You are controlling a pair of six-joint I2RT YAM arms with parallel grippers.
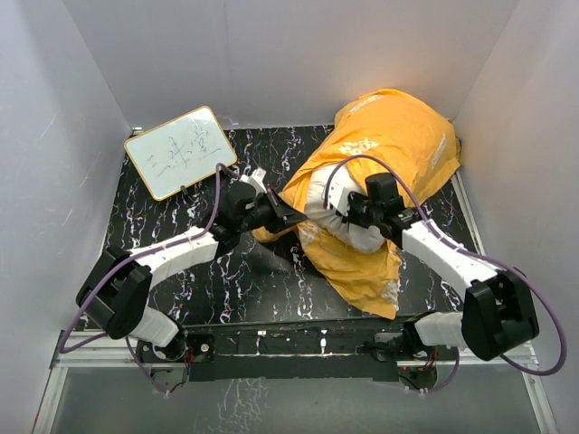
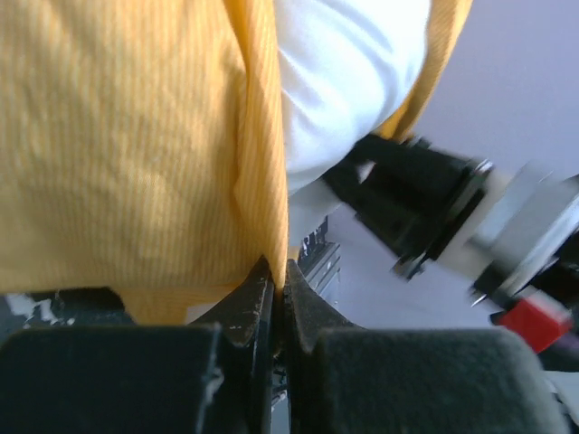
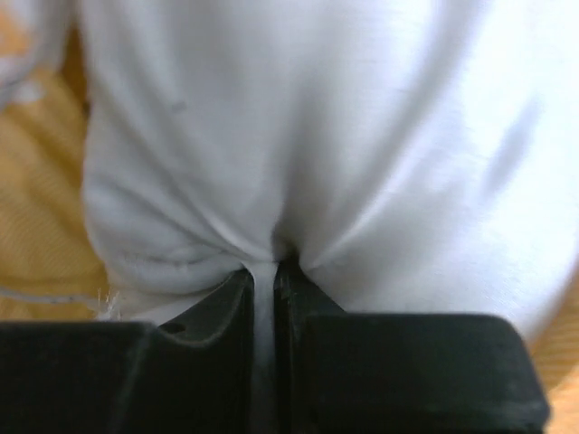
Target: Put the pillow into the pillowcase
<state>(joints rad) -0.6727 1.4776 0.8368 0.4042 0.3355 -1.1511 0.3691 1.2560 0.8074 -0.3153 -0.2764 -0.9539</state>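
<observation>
Pinching the orange hem of the pillowcase (image 1: 398, 136) with the left gripper (image 2: 276, 271), pressed tight on the cloth at the near-left edge of the mouth. Nipping a fold of the pillow (image 3: 317, 136) with the right gripper (image 3: 262, 271), closed to a sliver on white fabric. Looks mostly bagged, lying at the far right of the table (image 1: 235, 280), with just a white end poking out of the mouth between the two arms. To finish it well: hold that hem firm and lifted with the left, drive the pinched end deep toward the far corner with the right, then release inside and slide out low. Beware dragging the pillow back out on the retreat. Better to draw the hem over the bulge than to force it. Mind the lower flap lying flat underneath.
</observation>
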